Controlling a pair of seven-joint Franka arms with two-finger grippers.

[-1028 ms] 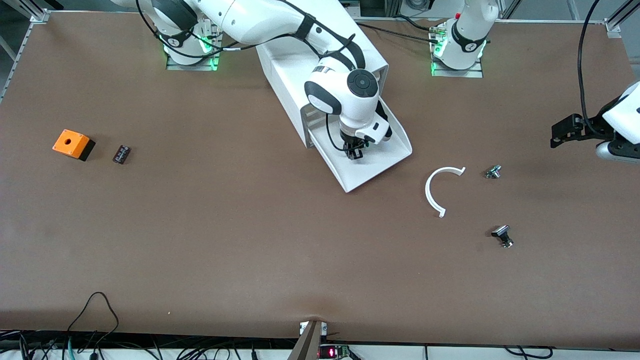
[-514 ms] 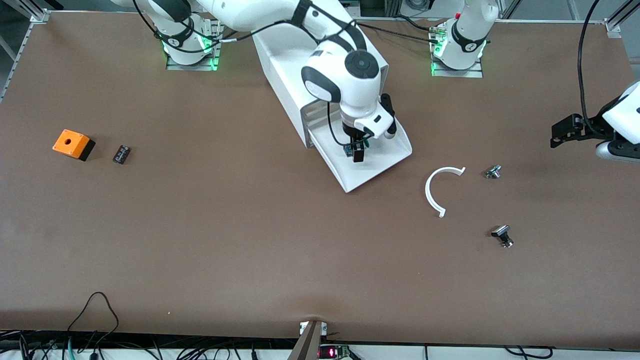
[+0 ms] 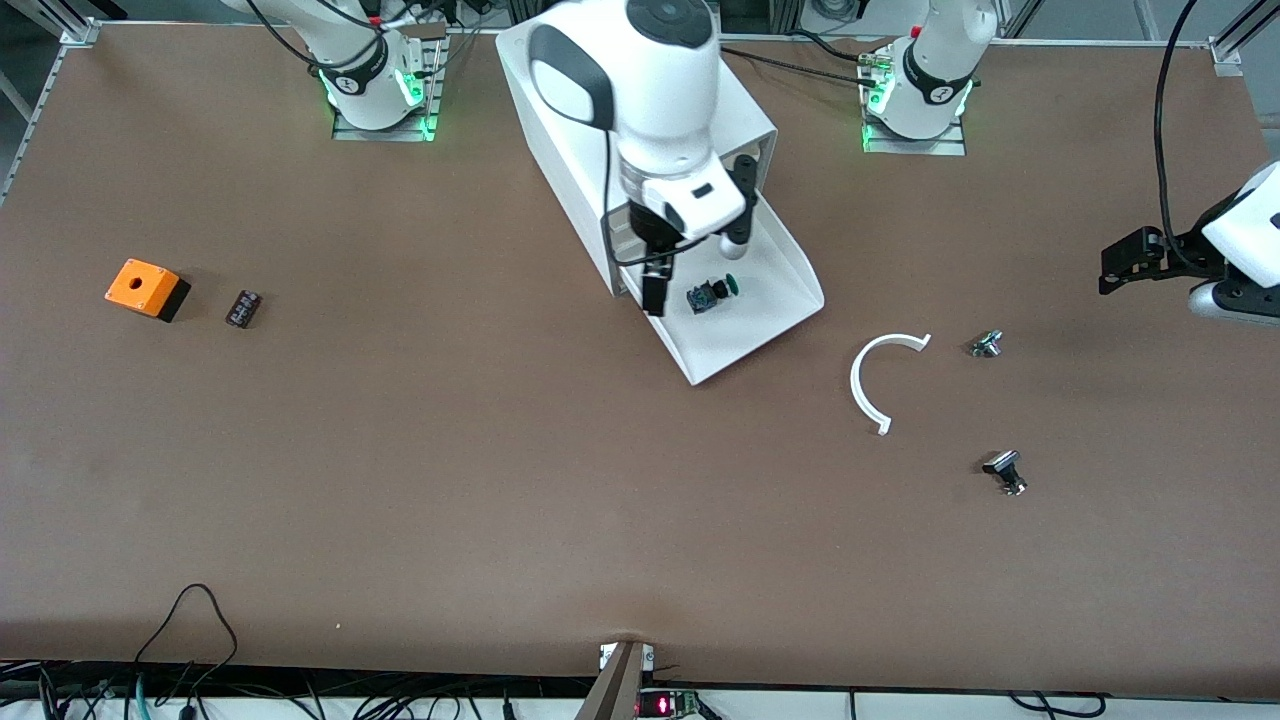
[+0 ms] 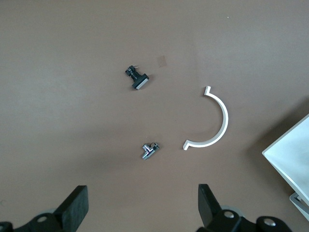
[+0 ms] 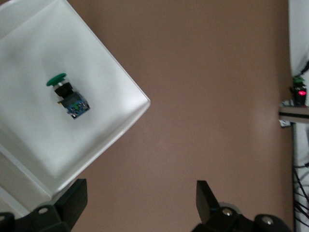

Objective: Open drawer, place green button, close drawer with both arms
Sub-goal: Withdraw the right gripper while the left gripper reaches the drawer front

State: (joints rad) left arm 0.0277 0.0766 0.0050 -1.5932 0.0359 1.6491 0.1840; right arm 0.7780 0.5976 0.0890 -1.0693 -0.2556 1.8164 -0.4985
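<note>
**Now: button lies in the pulled-out drawer**

Front view: the button [image 3: 712,294] lies on its side in the drawer [image 3: 770,310]; the right gripper [image 3: 655,285] hangs above the drawer's cabinet-side corner, fingers apart, empty.

Left wrist view: the left gripper [image 4: 140,212] waits, spread wide, over the table [image 4: 72,121].

Right wrist view: the button sits mid-drawer.

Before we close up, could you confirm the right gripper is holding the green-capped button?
No, the green-capped button lies loose in the white plastic drawer.

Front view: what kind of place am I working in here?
Most likely a robotics lab bench: a brown-covered table with two white arm bases bolted along one edge, aluminium framing at its corners, and loose cables trailing off the camera-side edge.
</note>
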